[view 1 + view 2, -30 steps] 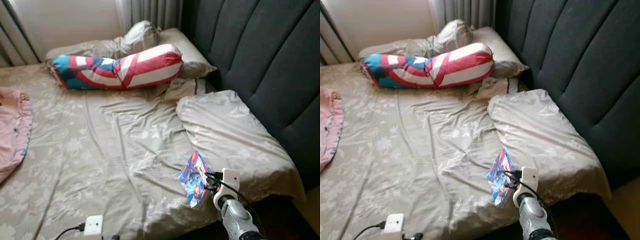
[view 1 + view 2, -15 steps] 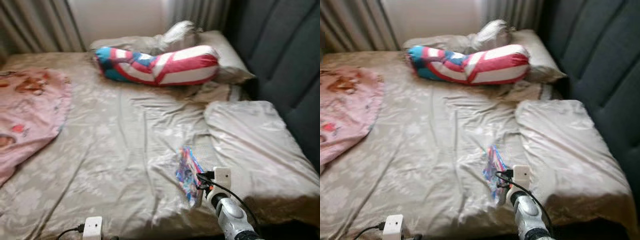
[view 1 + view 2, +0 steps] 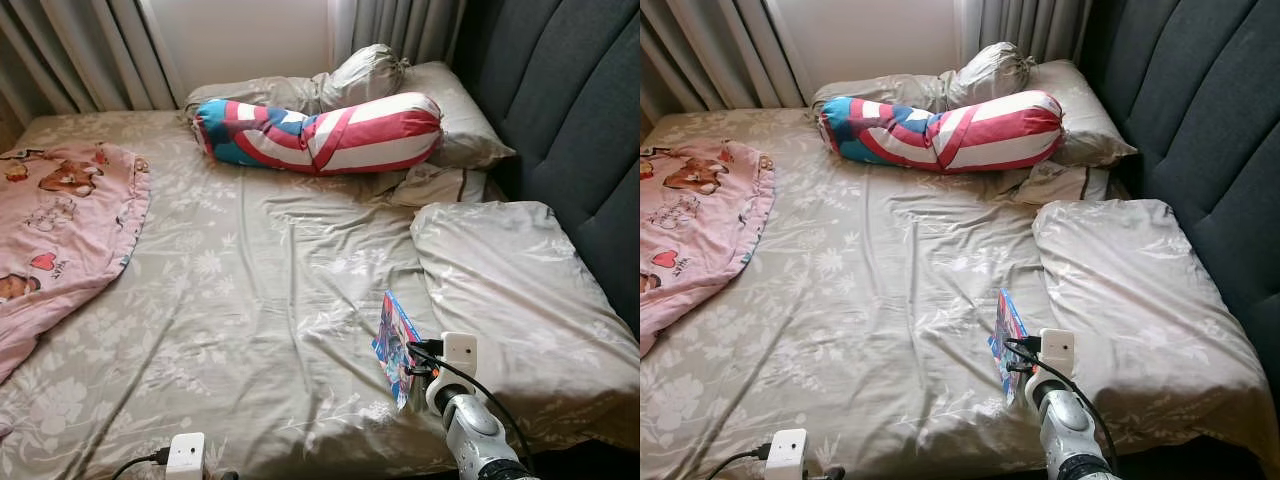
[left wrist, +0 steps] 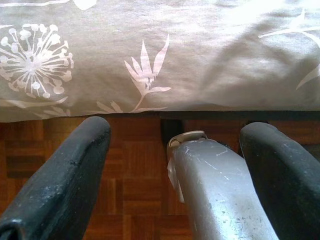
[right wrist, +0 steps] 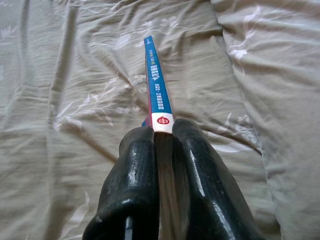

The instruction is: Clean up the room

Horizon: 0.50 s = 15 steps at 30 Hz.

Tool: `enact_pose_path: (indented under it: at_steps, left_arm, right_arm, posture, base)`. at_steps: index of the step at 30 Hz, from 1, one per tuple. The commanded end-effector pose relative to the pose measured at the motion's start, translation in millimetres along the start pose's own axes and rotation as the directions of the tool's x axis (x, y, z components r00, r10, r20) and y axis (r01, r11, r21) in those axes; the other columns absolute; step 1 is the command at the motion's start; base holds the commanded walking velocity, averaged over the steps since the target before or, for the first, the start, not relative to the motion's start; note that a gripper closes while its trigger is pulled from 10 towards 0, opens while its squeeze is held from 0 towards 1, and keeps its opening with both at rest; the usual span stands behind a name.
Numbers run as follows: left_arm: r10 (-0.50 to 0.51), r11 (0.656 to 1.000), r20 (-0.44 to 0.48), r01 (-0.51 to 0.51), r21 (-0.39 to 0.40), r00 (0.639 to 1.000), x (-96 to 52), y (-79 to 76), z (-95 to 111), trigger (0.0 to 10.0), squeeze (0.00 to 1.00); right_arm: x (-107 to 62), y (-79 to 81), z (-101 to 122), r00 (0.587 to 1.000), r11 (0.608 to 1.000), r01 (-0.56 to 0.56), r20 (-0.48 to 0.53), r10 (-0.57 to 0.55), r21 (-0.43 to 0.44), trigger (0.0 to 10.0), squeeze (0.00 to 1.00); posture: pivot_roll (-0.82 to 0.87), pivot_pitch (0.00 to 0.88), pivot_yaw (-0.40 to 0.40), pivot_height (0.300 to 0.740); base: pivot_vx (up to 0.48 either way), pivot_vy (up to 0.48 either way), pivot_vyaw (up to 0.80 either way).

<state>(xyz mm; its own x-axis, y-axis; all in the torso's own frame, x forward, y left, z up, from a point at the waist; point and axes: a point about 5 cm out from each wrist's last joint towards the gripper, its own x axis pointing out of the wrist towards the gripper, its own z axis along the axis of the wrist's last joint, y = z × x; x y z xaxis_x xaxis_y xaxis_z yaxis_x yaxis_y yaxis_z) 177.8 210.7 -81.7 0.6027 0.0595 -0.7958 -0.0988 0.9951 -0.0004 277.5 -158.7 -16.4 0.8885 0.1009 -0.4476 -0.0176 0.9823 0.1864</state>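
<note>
Right gripper (image 5: 162, 137) pinched a thin blue book (image 5: 156, 80) by its spine end, edge-up over the bed (image 3: 250, 300), likely for carrying clear. Left gripper (image 4: 175, 145) hung spread by the bed edge. Farther off lay a striped bolster (image 3: 320, 132).

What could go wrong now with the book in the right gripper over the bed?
The right gripper pinches only one end of the thin book, held edge-up, so it may pivot or slip onto the sheet. A forward swing could snag the rumpled pillow. The left gripper hangs open by the bed edge.
</note>
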Motion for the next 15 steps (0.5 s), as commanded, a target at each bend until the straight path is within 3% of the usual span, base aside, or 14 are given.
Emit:
enact_pose_path:
  at_steps: [1,15]
  left_arm:
    - [0.001,1.0,-0.024,-0.001,-0.001,1.0,-1.7,1.1,-7.9,10.0,0.0]
    - [-0.007,1.0,-0.028,0.007,-0.002,1.0,-1.9,0.8,-9.0,10.0,0.0]
  right_arm:
    - [4.6,5.3,14.1,0.998,1.0,-0.016,0.06,0.018,-0.02,10.0,0.0]
    - [4.6,9.2,12.8,0.998,0.998,-0.036,0.056,0.039,-0.045,10.0,0.0]
  posture:
    - [-0.08,0.072,-0.051,0.74]
    - [-0.08,0.061,-0.048,0.74]
  base:
    - [0.0,0.0,0.0]
    - [0.0,0.0,0.0]
